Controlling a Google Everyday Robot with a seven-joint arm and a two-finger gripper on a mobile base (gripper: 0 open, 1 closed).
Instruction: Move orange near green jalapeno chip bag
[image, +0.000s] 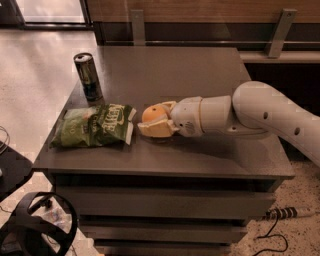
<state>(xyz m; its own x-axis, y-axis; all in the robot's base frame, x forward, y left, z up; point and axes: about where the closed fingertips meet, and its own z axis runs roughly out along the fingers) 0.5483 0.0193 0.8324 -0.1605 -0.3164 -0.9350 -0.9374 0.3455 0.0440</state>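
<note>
Nearby, tool (152, 119) opens around orange (153, 112) beside chip bag (92, 126), can (88, 77) behind.

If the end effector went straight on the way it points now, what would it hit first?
The green jalapeno chip bag: the end effector, opening around the orange, points at the bag's near end, a small gap away. The can stands further back, probably off that line.

Crowded left side, open room at the back

The gripper (154, 125), opening around the orange (151, 113), sits just beside the chip bag (92, 126). A can (88, 76) stands behind the bag. The table (170, 70) offers free passage at back and right.
</note>
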